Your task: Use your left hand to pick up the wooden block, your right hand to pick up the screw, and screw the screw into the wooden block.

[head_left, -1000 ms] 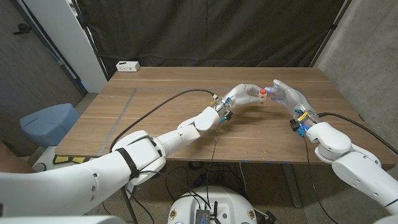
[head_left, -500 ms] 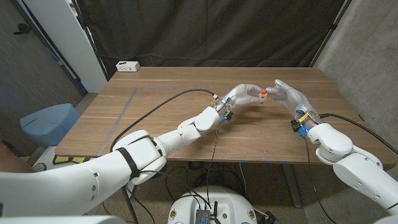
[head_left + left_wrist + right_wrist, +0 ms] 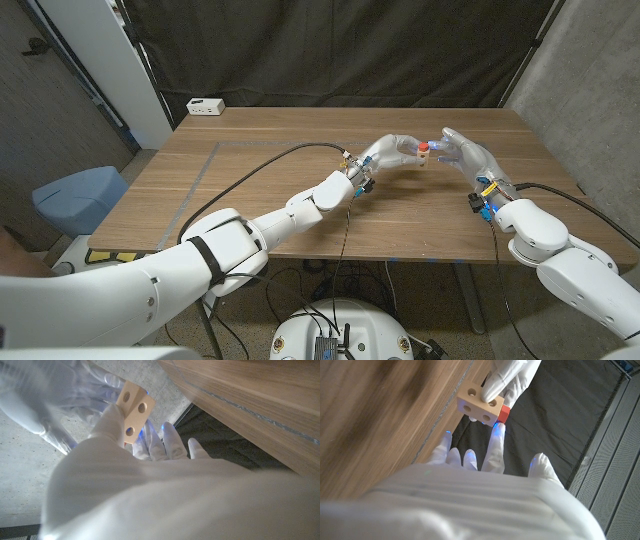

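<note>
Nothing has visibly shifted since the earlier frames: we see both robot hands meeting above the tabletop (image 3: 250, 180).
Our left robot hand (image 3: 392, 152) pinches the wooden block (image 3: 479, 405) in its fingertips; our right robot hand (image 3: 462, 152) has just a fingertip at the red screw (image 3: 424, 147) on the block, well clear of the wood below.

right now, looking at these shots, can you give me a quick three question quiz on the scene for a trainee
1. True or false: the wooden block lies on the table.
2. Which robot hand holds the block: A left, B right, C neither?
3. What colour is the screw head at the block?

Key
1. False: it is held up above the table.
2. A: the left robot hand holds it, with the right robot hand at the screw.
3. Red.
</note>
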Action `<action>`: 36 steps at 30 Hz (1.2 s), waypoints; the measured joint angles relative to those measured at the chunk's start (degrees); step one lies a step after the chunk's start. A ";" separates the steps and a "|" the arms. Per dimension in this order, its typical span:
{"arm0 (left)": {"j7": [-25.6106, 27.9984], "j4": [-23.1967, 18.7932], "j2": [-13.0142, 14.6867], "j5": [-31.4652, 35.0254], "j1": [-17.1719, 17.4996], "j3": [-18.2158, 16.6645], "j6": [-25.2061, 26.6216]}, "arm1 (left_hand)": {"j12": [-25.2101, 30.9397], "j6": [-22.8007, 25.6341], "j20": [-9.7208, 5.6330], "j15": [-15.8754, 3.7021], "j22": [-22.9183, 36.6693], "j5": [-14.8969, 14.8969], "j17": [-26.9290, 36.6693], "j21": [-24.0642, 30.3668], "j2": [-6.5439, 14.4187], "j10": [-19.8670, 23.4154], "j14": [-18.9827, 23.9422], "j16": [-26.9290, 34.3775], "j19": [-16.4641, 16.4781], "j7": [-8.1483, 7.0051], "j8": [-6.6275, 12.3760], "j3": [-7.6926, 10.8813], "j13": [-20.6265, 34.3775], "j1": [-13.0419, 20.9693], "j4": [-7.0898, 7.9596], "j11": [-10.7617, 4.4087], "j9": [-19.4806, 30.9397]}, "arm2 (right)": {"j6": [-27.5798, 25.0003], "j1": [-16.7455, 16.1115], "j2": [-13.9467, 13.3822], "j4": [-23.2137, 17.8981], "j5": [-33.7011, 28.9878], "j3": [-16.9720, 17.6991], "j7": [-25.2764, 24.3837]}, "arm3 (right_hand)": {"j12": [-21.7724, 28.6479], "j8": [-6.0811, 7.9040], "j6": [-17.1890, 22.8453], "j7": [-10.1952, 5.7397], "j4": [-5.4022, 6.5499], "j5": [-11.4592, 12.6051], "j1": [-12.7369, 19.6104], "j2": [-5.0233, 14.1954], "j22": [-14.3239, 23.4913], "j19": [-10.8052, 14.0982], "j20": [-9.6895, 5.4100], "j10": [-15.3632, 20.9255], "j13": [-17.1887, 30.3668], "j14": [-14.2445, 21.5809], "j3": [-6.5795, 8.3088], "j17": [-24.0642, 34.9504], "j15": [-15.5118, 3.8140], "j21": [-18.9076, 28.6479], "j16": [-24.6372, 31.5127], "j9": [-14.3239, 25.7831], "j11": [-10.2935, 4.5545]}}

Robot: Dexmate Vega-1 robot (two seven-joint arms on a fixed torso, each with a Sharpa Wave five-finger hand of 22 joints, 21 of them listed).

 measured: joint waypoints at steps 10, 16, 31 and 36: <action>-0.27 -0.10 0.01 -0.21 0.13 -0.05 0.17 | 0.00 0.00 0.00 0.00 0.00 -0.01 0.00 0.00 0.00 0.00 0.00 0.00 0.00 0.00 0.00 0.00 -0.01 0.00 0.00 0.00 -0.02 | -0.32 -1.01 0.18 -0.78 -0.20 0.55 -0.12 | 0.25 0.00 0.61 0.01 0.00 0.00 0.00 0.00 0.00 0.30 0.31 0.31 0.00 0.20 0.00 0.00 -0.20 0.00 0.00 0.00 -0.30; -0.39 -0.02 -0.08 -0.28 0.14 -0.06 0.22 | 0.00 0.00 0.00 0.00 0.00 -0.03 -0.01 0.00 0.00 0.00 0.00 0.00 0.00 0.00 0.00 0.00 -0.01 0.00 0.00 0.00 -0.04 | -0.42 -1.47 0.28 -1.02 -0.26 0.85 -0.12 | 0.25 0.00 1.29 0.06 0.00 0.00 0.02 0.01 0.00 0.53 0.09 0.93 0.00 0.72 0.00 0.00 -0.10 0.00 0.00 0.00 -0.30; -0.62 0.72 -0.46 -0.46 -0.04 -0.04 0.23 | 0.00 0.00 0.00 0.00 0.00 -0.21 -0.01 0.00 0.00 0.00 0.00 0.00 0.00 0.00 -0.20 0.00 -0.01 0.00 0.00 0.00 -0.01 | -0.40 -2.08 0.38 -1.20 -0.21 1.27 0.84 | 0.25 0.51 2.87 0.41 -0.24 0.00 0.31 0.31 0.00 1.32 0.10 1.64 0.00 1.02 0.25 0.01 -0.41 0.00 0.00 0.02 -0.40; -0.62 1.10 -0.64 -0.46 -0.23 -0.01 0.23 | 0.00 0.00 0.00 0.00 0.00 0.00 -0.01 0.00 0.00 0.00 0.00 0.00 0.00 0.00 -0.16 0.00 -0.01 0.00 0.00 0.00 0.00 | -0.27 -2.14 0.38 -1.21 0.02 1.34 1.33 | 0.25 0.51 2.86 0.41 -0.24 0.00 0.31 0.31 0.00 1.32 0.10 1.64 0.01 1.02 0.25 0.01 -0.41 0.00 0.00 0.02 -0.40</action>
